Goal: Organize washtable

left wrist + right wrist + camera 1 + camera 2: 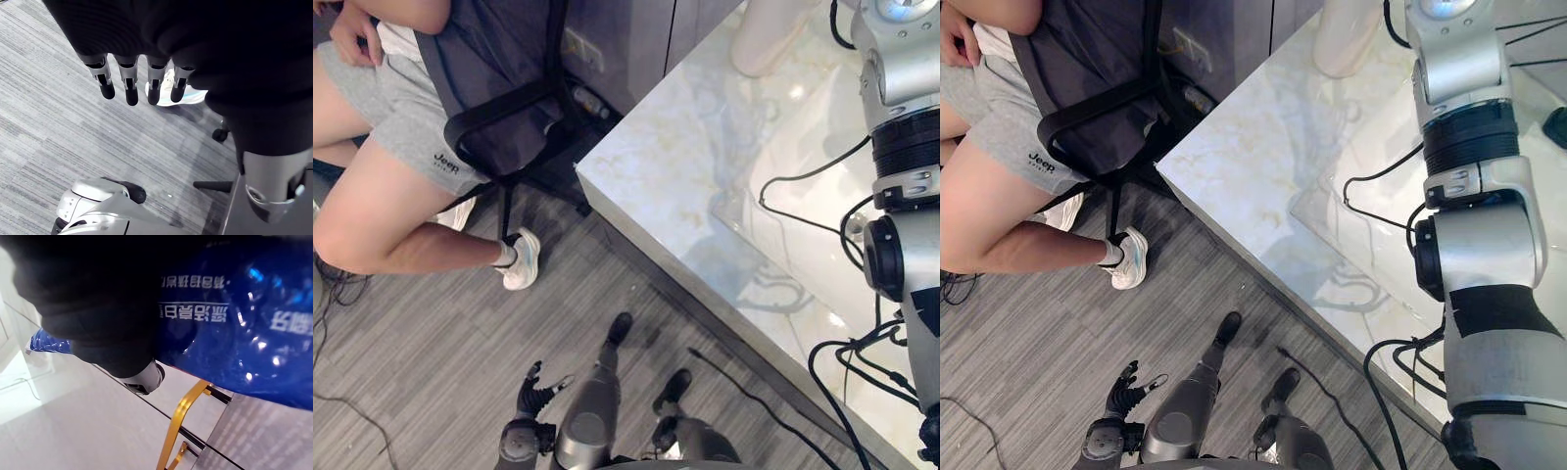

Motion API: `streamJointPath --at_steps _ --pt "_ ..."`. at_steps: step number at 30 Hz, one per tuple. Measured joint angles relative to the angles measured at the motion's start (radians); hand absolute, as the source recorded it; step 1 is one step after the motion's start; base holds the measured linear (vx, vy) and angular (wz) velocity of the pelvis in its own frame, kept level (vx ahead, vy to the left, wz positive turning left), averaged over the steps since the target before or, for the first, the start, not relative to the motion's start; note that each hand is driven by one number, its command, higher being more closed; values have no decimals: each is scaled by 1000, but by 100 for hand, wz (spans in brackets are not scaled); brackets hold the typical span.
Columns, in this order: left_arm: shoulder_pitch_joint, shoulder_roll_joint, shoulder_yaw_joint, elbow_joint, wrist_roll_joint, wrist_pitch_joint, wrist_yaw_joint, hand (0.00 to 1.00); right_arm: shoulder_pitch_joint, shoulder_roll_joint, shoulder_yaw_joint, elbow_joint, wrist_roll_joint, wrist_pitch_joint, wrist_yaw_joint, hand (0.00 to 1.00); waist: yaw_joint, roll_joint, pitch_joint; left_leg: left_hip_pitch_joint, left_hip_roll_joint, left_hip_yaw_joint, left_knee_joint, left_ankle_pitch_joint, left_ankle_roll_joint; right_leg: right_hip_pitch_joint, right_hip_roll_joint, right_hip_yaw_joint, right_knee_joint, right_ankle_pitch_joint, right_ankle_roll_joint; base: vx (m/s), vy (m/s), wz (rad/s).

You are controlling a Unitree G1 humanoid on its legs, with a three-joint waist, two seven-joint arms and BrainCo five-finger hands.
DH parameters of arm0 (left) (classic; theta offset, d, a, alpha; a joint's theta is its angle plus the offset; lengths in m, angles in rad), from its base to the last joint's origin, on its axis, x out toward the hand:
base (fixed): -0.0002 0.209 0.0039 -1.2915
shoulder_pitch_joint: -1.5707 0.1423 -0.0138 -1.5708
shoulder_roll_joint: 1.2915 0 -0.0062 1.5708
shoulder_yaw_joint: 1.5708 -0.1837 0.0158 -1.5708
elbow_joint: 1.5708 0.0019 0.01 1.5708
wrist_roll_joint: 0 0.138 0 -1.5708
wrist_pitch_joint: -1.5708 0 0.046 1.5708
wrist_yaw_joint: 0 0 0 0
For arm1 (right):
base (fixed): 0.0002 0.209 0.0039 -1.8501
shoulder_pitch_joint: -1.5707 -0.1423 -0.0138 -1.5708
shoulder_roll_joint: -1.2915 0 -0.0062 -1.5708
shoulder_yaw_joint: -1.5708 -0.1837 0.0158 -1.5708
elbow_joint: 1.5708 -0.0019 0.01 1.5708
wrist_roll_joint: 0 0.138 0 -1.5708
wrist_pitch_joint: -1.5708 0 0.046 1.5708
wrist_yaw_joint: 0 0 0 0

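- Hanging low over the grey floor, off the near left edge of the washtable: left hand, fingers straight and loose, empty.
- Stretched above the washtable's marble top, the right arm.
- Pressed against the right hand, a glossy blue pack, thumb at its lower edge; fingers hidden behind it, so grip impossible to tell.
- Standing at the washtable's far end, a white vessel.
- Seated off the washtable's far left corner, a person on a black chair.

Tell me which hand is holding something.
The right hand: it grips a glossy blue pack. The left hand hangs above the grey floor, fingers relaxed, holding nothing.
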Motion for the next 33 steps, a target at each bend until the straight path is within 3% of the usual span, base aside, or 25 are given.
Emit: streamJointPath --at_steps 12,13,33 --pt "-1 2 -22 2 -1 -1 1 0 0 2 15 29 2 8 -4 100 3 7 6 -10 -9 -26 0 1 -1 1 -2 -34 1 -12 1 17 19 7" --pt "-1 2 -22 2 -1 -1 1 0 0 2 15 29 2 8 -6 0 4 7 6 -9 -8 -26 0 1 -1 2 -2 -34 1 -12 1 0 0 0" --pt "-2 1 -29 14 0 0 18 0 98 35 -18 25 9 9 -25 0 -1 18 12 27 -6 -21 0 1 -2 29 -4 -22 12 -15 -3 -4 14 0"
